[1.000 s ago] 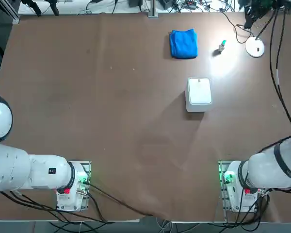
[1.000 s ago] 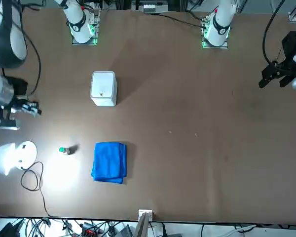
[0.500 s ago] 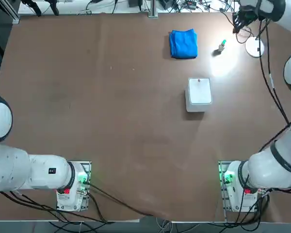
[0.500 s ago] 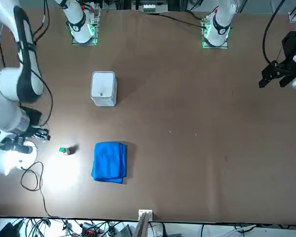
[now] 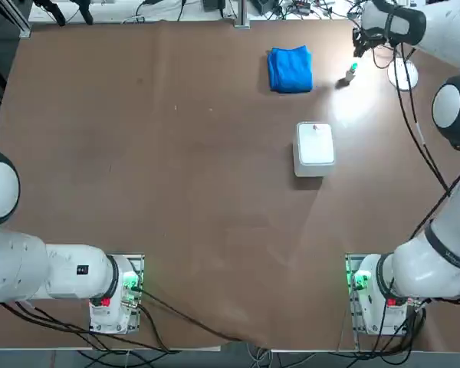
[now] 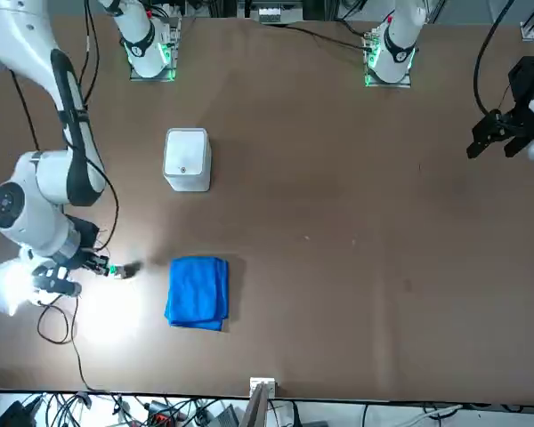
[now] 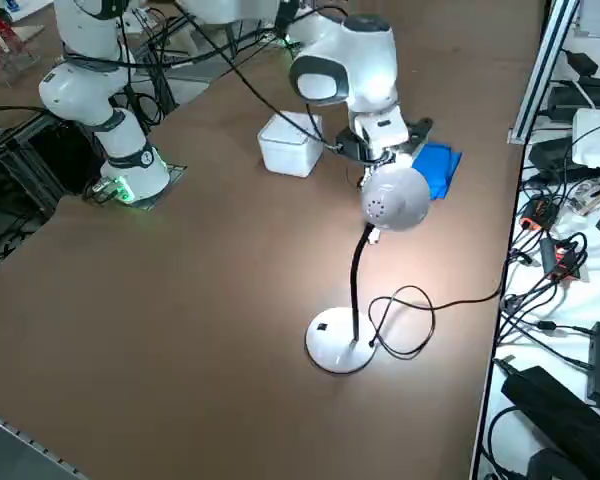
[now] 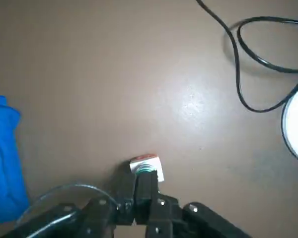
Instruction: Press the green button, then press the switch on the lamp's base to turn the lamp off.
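Near the green button (image 5: 353, 67), the right claw (image 8: 146, 186), shut and empty.

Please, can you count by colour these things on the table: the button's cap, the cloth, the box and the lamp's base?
Green: 1, the button's cap
Blue: 1, the cloth
White: 2, the box and the lamp's base
Total: 4

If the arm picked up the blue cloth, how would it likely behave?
The blue cloth would probably sag and fold around the tool, since its edges look soft and uneven. It is likely light, being thin fabric folded into a small pad. It seems unlikely to roll, lying flat on the table.
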`<action>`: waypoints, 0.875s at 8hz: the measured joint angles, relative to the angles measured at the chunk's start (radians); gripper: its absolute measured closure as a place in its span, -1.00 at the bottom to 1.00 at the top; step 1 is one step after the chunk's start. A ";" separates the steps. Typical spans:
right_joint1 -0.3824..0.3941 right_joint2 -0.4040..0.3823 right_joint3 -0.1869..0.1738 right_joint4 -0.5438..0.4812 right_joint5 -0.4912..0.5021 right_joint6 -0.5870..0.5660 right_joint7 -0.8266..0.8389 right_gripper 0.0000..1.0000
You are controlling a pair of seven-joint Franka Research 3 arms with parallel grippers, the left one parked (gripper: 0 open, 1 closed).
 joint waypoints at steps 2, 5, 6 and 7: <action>0.000 0.017 0.000 0.000 0.000 0.013 0.004 0.97; 0.000 0.031 0.000 -0.003 0.000 0.031 0.010 0.97; 0.000 0.032 0.000 -0.005 0.000 0.031 0.010 0.97; 0.000 0.034 0.000 -0.007 0.000 0.035 0.011 0.97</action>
